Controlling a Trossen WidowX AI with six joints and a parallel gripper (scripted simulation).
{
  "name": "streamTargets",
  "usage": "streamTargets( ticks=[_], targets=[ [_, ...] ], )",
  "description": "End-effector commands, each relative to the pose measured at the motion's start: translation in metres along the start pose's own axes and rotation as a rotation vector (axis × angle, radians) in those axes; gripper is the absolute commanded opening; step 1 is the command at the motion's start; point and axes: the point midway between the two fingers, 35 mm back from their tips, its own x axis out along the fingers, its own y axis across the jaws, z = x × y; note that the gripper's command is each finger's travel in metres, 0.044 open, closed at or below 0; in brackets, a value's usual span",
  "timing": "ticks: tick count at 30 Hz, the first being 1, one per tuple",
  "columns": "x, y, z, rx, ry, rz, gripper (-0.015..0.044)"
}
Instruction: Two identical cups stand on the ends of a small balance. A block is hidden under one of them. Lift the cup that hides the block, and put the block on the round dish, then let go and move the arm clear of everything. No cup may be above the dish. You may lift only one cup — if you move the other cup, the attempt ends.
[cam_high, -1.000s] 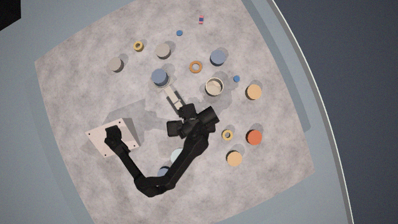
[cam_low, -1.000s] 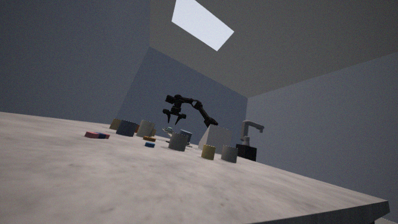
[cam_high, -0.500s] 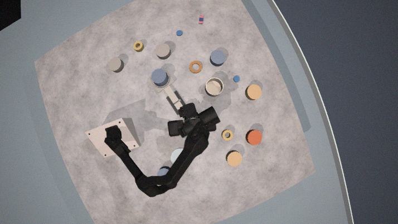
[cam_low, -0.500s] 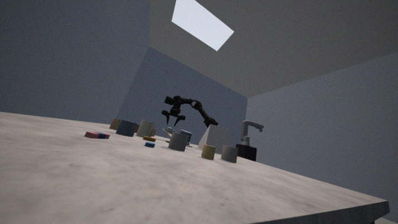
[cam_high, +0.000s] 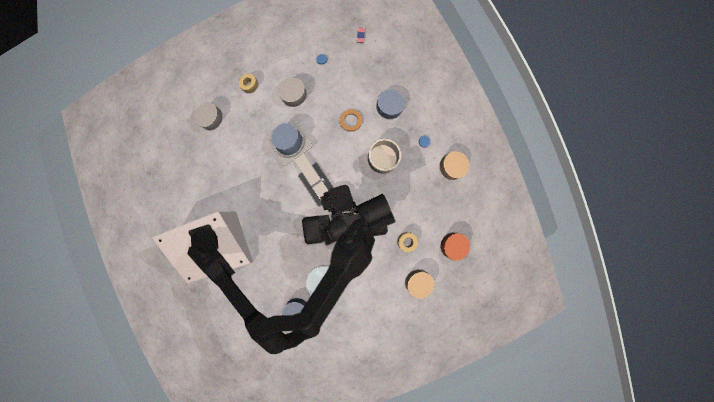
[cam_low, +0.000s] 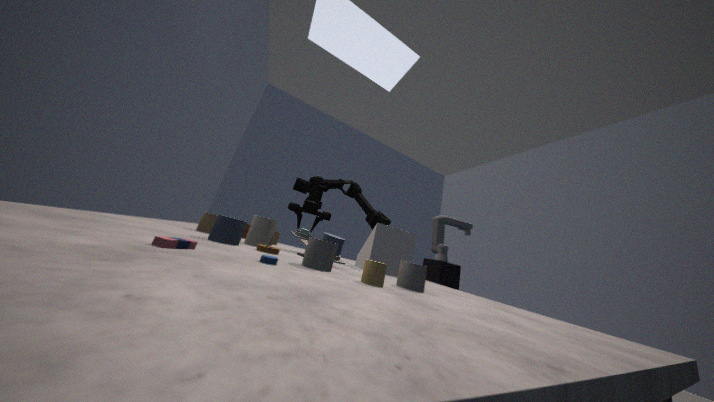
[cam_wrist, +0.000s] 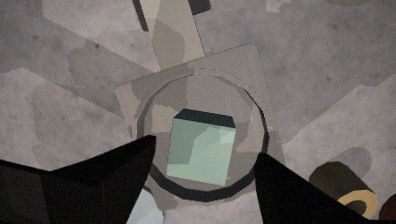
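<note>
Tool tips cropped; block visible below

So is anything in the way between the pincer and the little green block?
Nothing visible is in the way. The green block sits uncovered on the balance's end pad, with no cup over it. The open pincer hangs right above it, one finger on each side in the wrist view.
</note>
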Motion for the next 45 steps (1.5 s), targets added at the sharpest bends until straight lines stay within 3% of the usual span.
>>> streamTargets(
  ticks=[1, 6, 10, 18, 22, 37, 45],
  targets=[
    [0.009, 0.002, 0.001, -0.009, 0.007, 0.005, 0.026],
    [0.015, 0.003, 0.0, -0.009, 0.008, 0.005, 0.026],
    [0.015, 0.003, 0.0, -0.009, 0.008, 0.005, 0.0155],
    [0.015, 0.003, 0.0, -0.009, 0.008, 0.005, 0.0102],
    [0.01, 0.002, 0.004, 0.019, 0.011, -0.004, 0.0],
    [-0.076, 0.001, 0.002, -0.009, 0.003, 0.006, 0.0],
    [-0.077, 0.002, -0.003, -0.01, 0.0, 0.008, 0.0]
  ],
)
